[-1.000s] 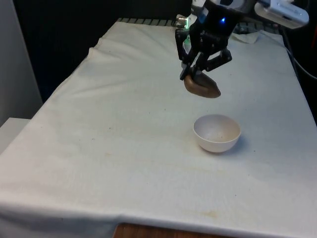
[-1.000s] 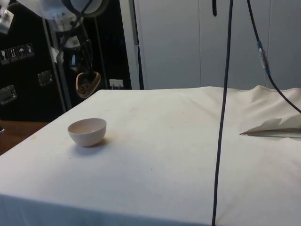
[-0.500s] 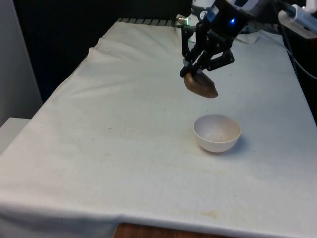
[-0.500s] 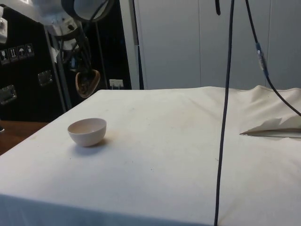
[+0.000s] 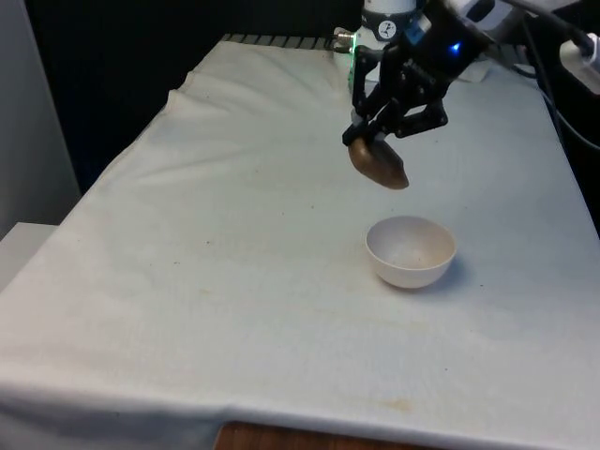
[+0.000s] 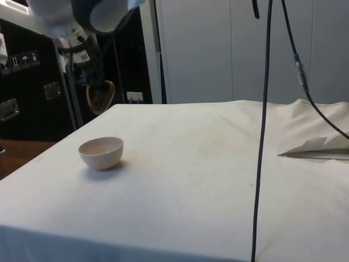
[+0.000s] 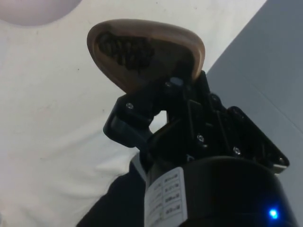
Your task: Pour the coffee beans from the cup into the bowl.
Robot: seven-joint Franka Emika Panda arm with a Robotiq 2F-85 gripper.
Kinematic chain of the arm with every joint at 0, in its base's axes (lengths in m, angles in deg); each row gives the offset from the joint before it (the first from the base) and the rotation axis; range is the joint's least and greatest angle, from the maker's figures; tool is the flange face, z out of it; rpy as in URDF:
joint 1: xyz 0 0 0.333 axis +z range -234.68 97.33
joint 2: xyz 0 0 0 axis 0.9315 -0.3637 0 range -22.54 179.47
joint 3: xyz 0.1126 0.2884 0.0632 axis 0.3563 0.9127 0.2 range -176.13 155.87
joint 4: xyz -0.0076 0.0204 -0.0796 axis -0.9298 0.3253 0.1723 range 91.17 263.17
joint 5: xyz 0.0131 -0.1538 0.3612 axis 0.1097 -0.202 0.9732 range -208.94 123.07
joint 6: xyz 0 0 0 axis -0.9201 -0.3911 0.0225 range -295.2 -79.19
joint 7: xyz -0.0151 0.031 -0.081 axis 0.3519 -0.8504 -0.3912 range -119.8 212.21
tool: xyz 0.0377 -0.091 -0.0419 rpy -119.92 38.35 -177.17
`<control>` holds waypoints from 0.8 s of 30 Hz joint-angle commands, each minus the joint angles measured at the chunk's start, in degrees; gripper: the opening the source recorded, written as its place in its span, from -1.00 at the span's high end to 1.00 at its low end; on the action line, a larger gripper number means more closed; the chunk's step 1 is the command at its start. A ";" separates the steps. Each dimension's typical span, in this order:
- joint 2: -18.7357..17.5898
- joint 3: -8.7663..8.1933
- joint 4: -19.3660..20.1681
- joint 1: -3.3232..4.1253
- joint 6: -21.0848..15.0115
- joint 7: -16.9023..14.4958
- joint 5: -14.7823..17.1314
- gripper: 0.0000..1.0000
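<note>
Cloth (image 5: 234, 281) covers the table, pale and a little creased. On it sits the white bowl (image 5: 411, 250), its mouth up. Beyond and above it, well off the table, the gripper (image 5: 367, 142) clamps the rim of the brown cup (image 5: 379, 166), tilted, with dark coffee beans (image 7: 124, 48) clustered inside.

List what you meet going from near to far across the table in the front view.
Bowl → cup, held tilted in the air by the gripper, with coffee beans inside.
</note>
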 commanded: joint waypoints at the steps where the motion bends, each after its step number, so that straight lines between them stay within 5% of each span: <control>1: -0.40 -0.11 -0.52 0.46 0.86 0.29 -0.63 0.99; 6: -1.15 1.03 -0.92 0.46 2.18 1.66 -3.61 0.99; 7: -0.86 1.38 -0.46 0.00 1.60 1.66 -3.61 0.99; 8: -1.26 1.20 -0.97 0.46 2.41 1.89 -4.13 0.99; 13: -1.95 2.41 -1.26 0.57 3.78 3.32 -7.16 0.99; 14: -1.60 2.58 -0.86 0.06 3.04 3.15 -6.70 0.99; 15: -2.12 2.64 -1.38 0.57 4.07 3.55 -7.62 0.99; 22: -2.98 4.35 -1.60 0.57 6.07 5.39 -11.52 0.99; 23: -2.69 4.53 -1.15 0.11 5.39 5.39 -11.29 0.99; 24: -3.09 4.53 -1.60 0.52 6.30 5.56 -11.86 0.99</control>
